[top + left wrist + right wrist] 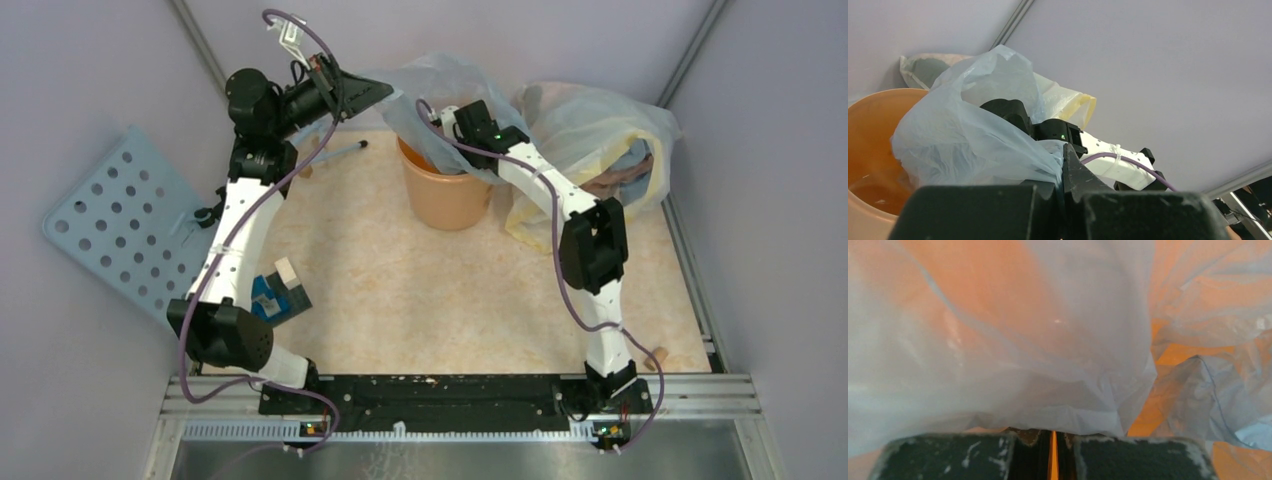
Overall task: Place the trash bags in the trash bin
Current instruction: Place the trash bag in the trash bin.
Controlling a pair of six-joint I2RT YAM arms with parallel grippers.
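The trash bin (445, 195) is an orange bucket at the back middle of the table. A thin grey-bluish trash bag (440, 85) is draped over its rim and hangs partly inside. My left gripper (375, 92) hovers at the bin's upper left, shut on the bag's edge (1048, 160). The bag (973, 135) billows between that pinch and the bin (868, 130). My right gripper (1053, 432) reaches down into the bin with jaws shut. The bag (1023, 340) lies over its tips and hides whether a fold is pinched. The bin's orange wall (1173, 352) shows through.
A bigger clear bag with yellow edges (590, 140) lies right of the bin against the back wall. A pale blue perforated panel (120, 220) leans at the left. Small blue and wooden blocks (278, 290) sit by the left arm, and a thin stick (340, 150) lies left of the bin.
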